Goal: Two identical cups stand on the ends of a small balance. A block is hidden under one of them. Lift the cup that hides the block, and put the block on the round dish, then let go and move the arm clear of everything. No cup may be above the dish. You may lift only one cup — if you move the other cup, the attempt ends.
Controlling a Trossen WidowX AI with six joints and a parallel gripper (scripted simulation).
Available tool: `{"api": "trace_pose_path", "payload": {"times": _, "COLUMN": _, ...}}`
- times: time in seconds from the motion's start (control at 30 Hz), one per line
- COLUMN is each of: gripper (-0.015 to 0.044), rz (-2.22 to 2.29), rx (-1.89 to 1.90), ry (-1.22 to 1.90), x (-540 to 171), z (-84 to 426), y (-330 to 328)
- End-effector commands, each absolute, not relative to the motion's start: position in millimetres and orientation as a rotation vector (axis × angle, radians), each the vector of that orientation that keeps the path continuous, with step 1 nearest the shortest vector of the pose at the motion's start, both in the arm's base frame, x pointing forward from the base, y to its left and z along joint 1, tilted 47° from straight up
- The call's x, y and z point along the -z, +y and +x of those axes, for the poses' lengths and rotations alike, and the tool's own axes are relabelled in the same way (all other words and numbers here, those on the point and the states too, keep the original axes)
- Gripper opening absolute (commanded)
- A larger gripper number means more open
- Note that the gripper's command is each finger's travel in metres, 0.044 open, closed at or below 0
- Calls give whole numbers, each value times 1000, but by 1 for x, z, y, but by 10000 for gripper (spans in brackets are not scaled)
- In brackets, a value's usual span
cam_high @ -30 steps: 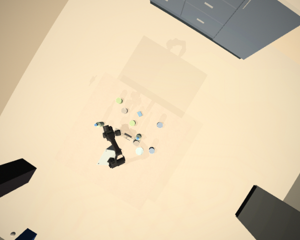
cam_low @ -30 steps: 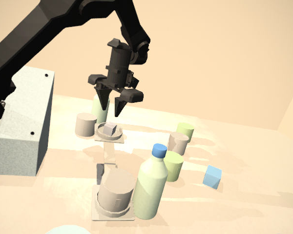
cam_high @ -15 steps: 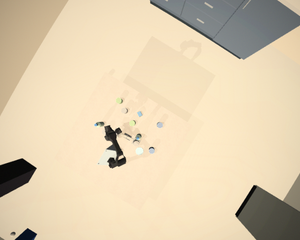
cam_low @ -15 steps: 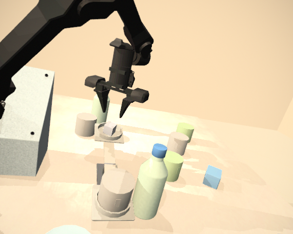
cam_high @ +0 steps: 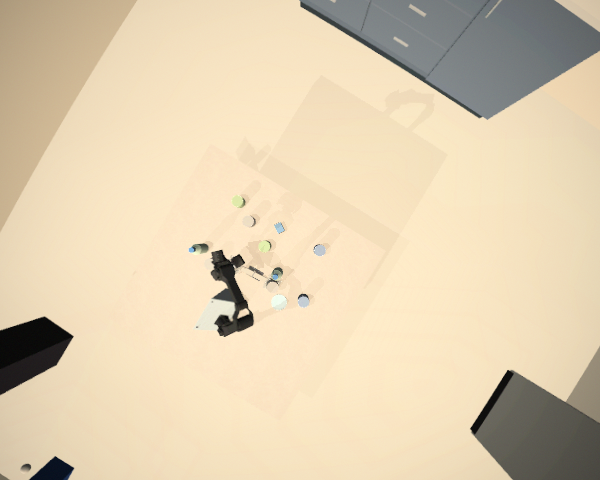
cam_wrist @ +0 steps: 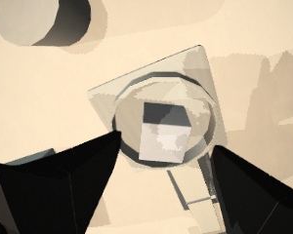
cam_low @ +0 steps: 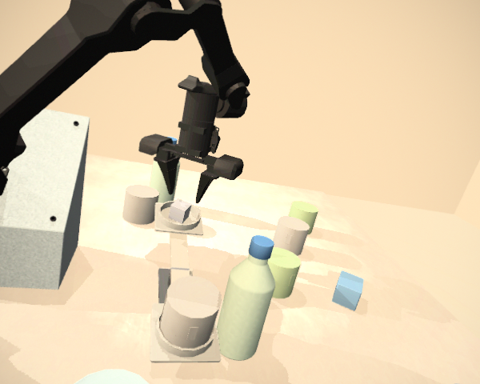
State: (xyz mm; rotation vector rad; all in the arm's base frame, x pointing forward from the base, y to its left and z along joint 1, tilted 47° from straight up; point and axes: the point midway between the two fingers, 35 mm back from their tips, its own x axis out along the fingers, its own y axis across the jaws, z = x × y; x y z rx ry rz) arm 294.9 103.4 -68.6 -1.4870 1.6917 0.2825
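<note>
Right now the arm reaches from its grey base block [cam_low: 29, 202] up and over, wrist pointing straight down, end effector [cam_low: 186, 188] hanging just above the far pan [cam_low: 178, 221] of the balance, fingers apart with nothing between them, tips either side of the pan and clear of it. Block [cam_low: 179, 210], pale grey cube, sits uncovered in the far pan's round rim, turned a bit so a corner faces the exterior view; no real long axis. In the wrist view the block [cam_wrist: 165, 136] is centred between the two dark fingers. Lifted cup [cam_low: 140, 204] stands upright on the counter [cam_low: 397, 330] just left of the far pan. Other cup [cam_low: 189, 312] sits upright on the near pan. Green bottle [cam_low: 246, 303] stands just right of it. Round dish [cam_high: 278, 301] lies near the balance's near end, only its edge showing in the exterior view.
</note>
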Motion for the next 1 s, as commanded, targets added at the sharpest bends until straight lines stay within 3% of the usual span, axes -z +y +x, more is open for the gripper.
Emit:
{"api": "trace_pose_path", "payload": {"times": 0.0, "gripper": 260, "rz": -1498, "rx": -282, "ry": 1704, "x": 74, "z": 293, "y": 95}}
{"api": "trace_pose_path", "payload": {"times": 0.53, "gripper": 260, "rz": -1499, "rx": -280, "ry": 1704, "x": 90, "z": 294, "y": 78}}
{"api": "trace_pose_path", "payload": {"times": 0.63, "gripper": 181, "rz": -1499, "rx": -280, "ry": 1704, "x": 90, "z": 294, "y": 78}}
{"api": "trace_pose_path", "payload": {"times": 0.97, "gripper": 115, "rz": -1499, "rx": -280, "ry": 1704, "x": 90, "z": 294, "y": 78}}
